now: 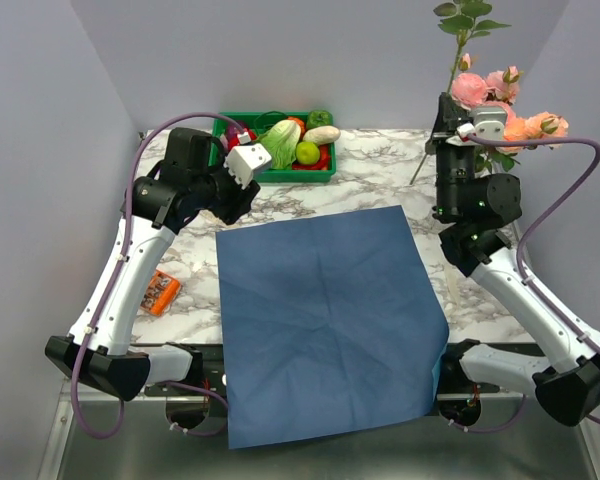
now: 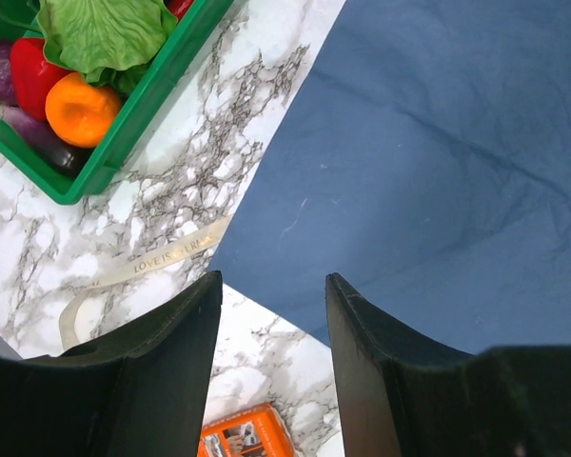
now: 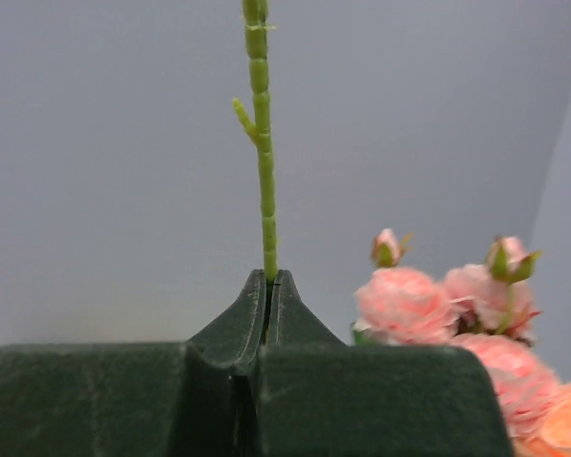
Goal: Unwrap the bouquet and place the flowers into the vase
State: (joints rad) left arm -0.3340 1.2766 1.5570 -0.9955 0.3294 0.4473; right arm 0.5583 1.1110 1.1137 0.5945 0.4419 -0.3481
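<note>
While the right tool [image 3: 268, 279] grips a green stem [image 3: 263, 162] upright at two o'clock, the left tool [image 2: 271, 290] hangs open at eleven o'clock.

**Top view:** soft, even light is falling from above, leaving only faint shadows under the left arm [image 1: 128, 275] on the marble table [image 1: 380, 190]. Creases in the blue paper [image 1: 325, 320] are showing as gentle shading, without glare.

**Left wrist view:** the left gripper's fingers [image 2: 157, 381] are reading almost as silhouettes, their detail sinking into black.

**Right wrist view:** the stem [image 3: 264, 171] is appearing fairly sharp. The roses [image 3: 409, 305] behind it are blurring slightly against a plain grey wall [image 3: 105, 171].
</note>
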